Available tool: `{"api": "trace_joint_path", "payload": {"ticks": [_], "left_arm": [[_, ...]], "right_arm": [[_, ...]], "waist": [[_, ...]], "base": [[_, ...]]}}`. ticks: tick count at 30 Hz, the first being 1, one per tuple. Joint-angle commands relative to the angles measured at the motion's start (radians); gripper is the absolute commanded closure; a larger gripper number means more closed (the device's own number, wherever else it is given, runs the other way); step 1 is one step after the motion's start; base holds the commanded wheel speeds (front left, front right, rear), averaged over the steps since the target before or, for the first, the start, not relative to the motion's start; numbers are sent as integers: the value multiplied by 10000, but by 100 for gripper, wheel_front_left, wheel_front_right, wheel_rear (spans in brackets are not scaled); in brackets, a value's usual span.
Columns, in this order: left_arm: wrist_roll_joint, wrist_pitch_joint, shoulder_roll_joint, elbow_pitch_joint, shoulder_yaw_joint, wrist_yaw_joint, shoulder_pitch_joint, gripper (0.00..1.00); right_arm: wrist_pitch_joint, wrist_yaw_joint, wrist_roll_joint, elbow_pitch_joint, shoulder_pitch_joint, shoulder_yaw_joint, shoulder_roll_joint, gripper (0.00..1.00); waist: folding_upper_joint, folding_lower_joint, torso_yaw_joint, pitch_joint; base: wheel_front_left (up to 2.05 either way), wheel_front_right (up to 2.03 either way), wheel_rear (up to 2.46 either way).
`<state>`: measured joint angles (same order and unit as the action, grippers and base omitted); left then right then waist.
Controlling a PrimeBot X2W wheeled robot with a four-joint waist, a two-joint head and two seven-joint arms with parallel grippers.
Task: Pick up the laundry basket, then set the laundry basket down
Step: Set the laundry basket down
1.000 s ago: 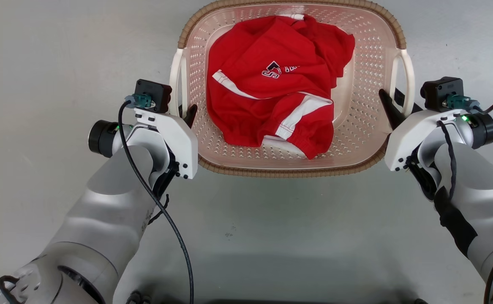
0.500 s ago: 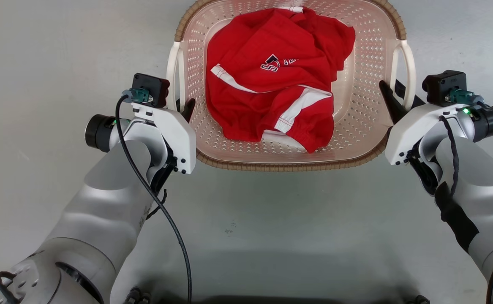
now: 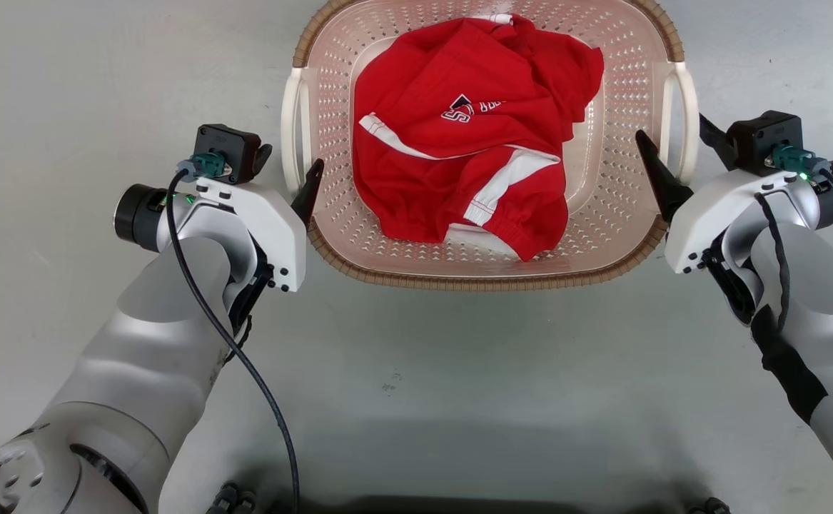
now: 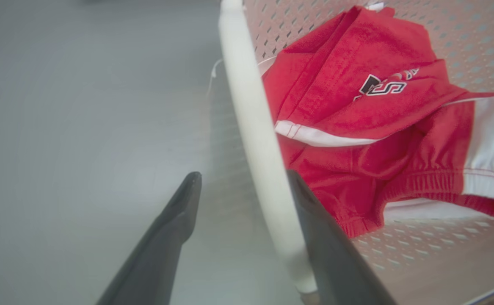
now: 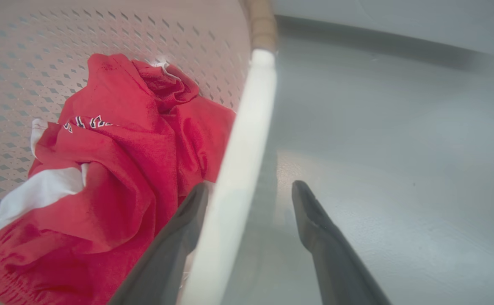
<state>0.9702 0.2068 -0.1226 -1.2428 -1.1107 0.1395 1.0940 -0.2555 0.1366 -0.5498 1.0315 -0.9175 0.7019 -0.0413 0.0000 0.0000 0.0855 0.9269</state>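
- The laundry basket sits at top centre on the grey floor, with a red garment inside.
- The left gripper, at mid-left, has its fingers apart astride the left handle.
- The right gripper, at mid-right, has its fingers apart astride the right handle.

The right gripper has its two dark fingers spread wide, and the white loop handle of the laundry basket runs up between them. The finger on the basket's side lies close against the handle. The outer finger is clear of it, with grey floor showing in the gap. Ahead of the fingertips the handle meets the brown rim. Inside the pink perforated wall, just beyond the inner finger, lies a crumpled red garment with white bands and some lettering.
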Motion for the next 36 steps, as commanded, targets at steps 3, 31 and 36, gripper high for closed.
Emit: {"api": "trace_joint_path", "payload": {"ticks": [3,31,36], "left_arm": [[183,202,-389,179,7,-88,50,0],[1278,480,-520,376,-720,-88,-178,0],[1574,491,-512,397,-759,-88,-399,0]], "right_arm": [[-63,-59,-41,-171,711,268,-89,0],[-63,-59,-626,-116,643,993,-163,0],[-63,-59,-745,8,699,1056,-153,0]], "waist": [[0,0,19,14],[0,0,73,-466],[0,0,82,-800]], "base": [[0,0,0],[0,0,0],[0,0,0]]}}
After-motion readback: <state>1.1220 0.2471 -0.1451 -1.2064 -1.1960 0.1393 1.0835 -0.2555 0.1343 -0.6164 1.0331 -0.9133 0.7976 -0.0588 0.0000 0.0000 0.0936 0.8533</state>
